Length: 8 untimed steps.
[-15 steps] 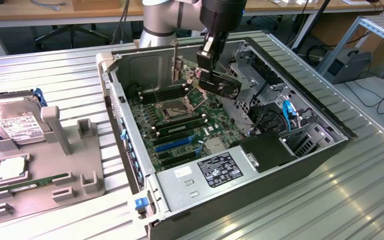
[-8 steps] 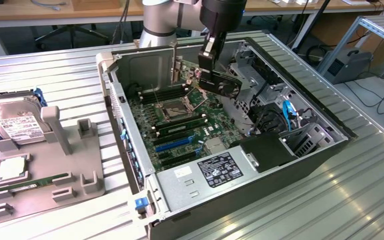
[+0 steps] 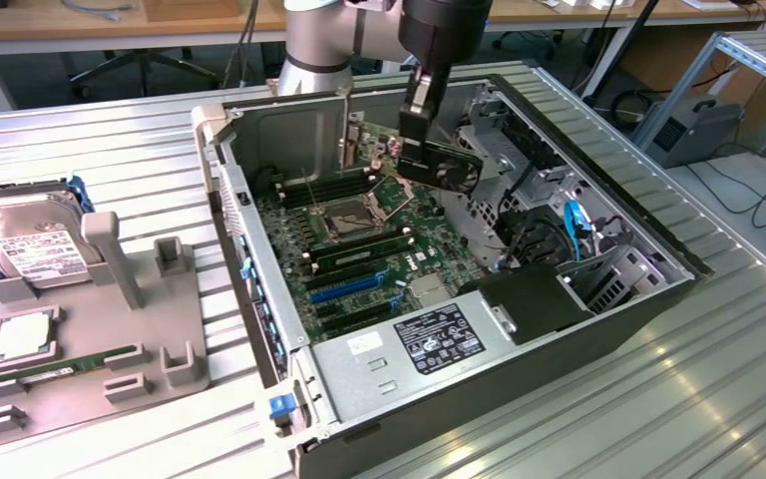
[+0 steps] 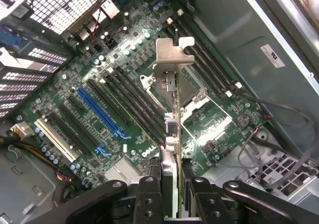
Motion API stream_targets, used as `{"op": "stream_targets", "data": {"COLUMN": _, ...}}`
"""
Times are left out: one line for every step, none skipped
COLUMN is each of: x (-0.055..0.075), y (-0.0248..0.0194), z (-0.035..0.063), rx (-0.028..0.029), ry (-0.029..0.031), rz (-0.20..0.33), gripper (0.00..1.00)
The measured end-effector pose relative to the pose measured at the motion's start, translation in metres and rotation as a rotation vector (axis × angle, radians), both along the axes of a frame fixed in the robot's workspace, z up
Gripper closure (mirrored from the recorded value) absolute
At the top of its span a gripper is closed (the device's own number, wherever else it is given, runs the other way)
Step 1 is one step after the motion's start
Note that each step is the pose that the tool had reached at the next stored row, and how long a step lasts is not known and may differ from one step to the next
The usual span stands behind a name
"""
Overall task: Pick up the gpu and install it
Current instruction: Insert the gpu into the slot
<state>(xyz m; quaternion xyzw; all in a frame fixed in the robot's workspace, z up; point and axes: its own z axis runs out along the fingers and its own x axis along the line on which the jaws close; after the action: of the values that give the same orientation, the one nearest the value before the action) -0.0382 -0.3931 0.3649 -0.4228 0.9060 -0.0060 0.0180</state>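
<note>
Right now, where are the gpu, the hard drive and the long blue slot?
gpu (image 4: 174, 55), wrist view, its silvery metal bracket.
hard drive (image 3: 40, 249), exterior view, its white label.
long blue slot (image 4: 101, 111), wrist view, its middle.

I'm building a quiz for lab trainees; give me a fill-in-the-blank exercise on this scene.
The tool holds the ____ above the motherboard. The motherboard's long blue slot is ____. The hard drive lies at the exterior view's ____, outside the computer case.
Missing: gpu; empty; left.
</note>
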Motion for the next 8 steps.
{"op": "stream_targets", "data": {"x": 0.0, "y": 0.0, "z": -0.0001, "rx": 0.0, "ry": 0.0, "rz": 0.008, "gripper": 0.73}}
{"op": "stream_targets", "data": {"x": 0.0, "y": 0.0, "z": -0.0001, "rx": 0.0, "ry": 0.0, "rz": 0.017, "gripper": 0.73}}
{"op": "stream_targets", "data": {"x": 0.0, "y": 0.0, "z": -0.0001, "rx": -0.0001, "ry": 0.0, "rz": 0.026, "gripper": 0.73}}
{"op": "stream_targets", "data": {"x": 0.0, "y": 0.0, "z": -0.0002, "rx": -0.0002, "ry": 0.0, "rz": 0.038, "gripper": 0.73}}
{"op": "stream_targets", "data": {"x": 0.0, "y": 0.0, "z": -0.0002, "rx": -0.0002, "ry": 0.0, "rz": 0.048, "gripper": 0.73}}
{"op": "stream_targets", "data": {"x": 0.0, "y": 0.0, "z": -0.0003, "rx": -0.0003, "ry": 0.0, "rz": 0.058, "gripper": 0.73}}
{"op": "stream_targets", "data": {"x": 0.0, "y": 0.0, "z": -0.0003, "rx": -0.0004, "ry": 0.0, "rz": 0.067, "gripper": 0.73}}
{"op": "stream_targets", "data": {"x": 0.0, "y": 0.0, "z": -0.0003, "rx": -0.0005, "ry": 0.0, "rz": 0.081, "gripper": 0.73}}
